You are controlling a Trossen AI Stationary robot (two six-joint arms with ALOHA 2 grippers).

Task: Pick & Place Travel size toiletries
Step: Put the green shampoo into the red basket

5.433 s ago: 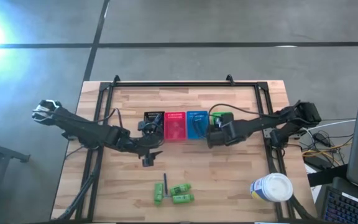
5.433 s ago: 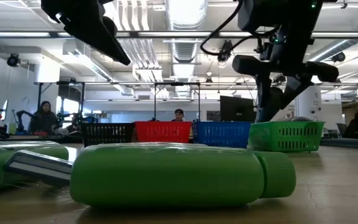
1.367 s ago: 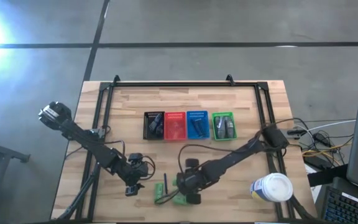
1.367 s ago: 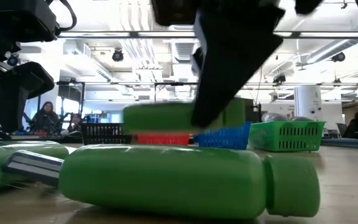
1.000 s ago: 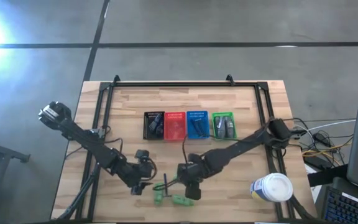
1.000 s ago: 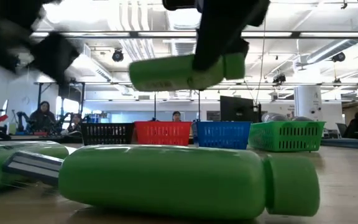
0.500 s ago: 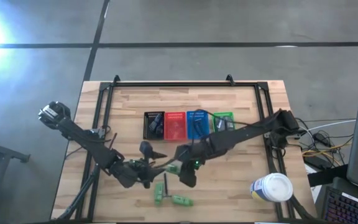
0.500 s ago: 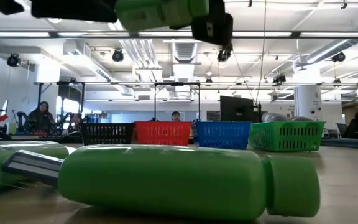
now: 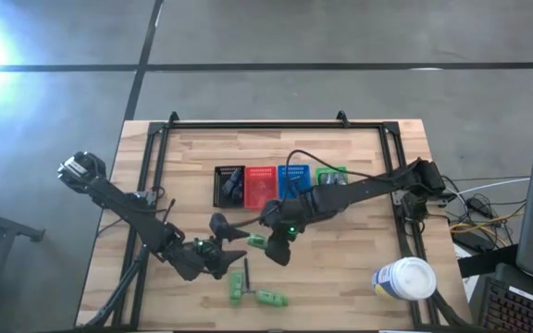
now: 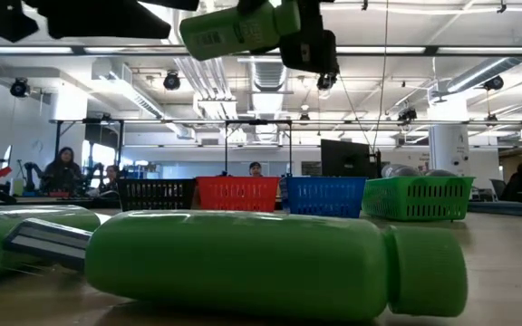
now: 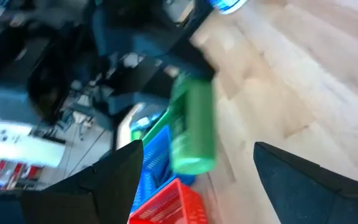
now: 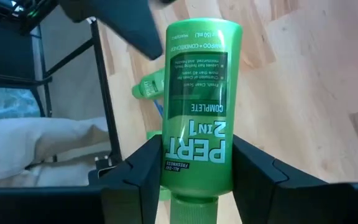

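Wooden planks make up the desk (image 9: 359, 166), framed by a dark rail, seen from straight above. Four mesh baskets stand in a row at its middle: black (image 9: 229, 186), red (image 9: 261, 186), blue (image 9: 293, 176) and green (image 9: 332, 172). The right pincer (image 9: 259, 241) sits just below the red basket, at the centre of the frame, pinching a green bottle (image 9: 257, 240). The left pincer (image 9: 228, 248) is just to its left, fingers spread. Lower, near the bottom edge, two more green bottles (image 9: 269, 298) and a thin black stick (image 9: 245, 276) lie on the planks. A large white canister (image 9: 403, 278) stands at the lower right.

From desk height, a big green bottle (image 10: 279, 264) lies on its side across the foreground, another (image 10: 16, 237) at the far left with a dark tube (image 10: 48, 242) leaning on it. The held bottle (image 10: 238, 29) hangs at the top of the frame. The four baskets (image 10: 238, 192) line up behind, and people sit in the room beyond.

The left wrist view shows two dark fingers (image 11: 114, 180) wide apart at the bottom, the green bottle (image 11: 191, 127) blurred between and beyond them, and the blue and red baskets (image 11: 166, 199) below it.

The right wrist view shows the green bottle (image 12: 196, 106), labelled PERT 2 IN 1, clamped between both fingers (image 12: 135, 171), above the desk with another bottle (image 12: 148, 90) behind.
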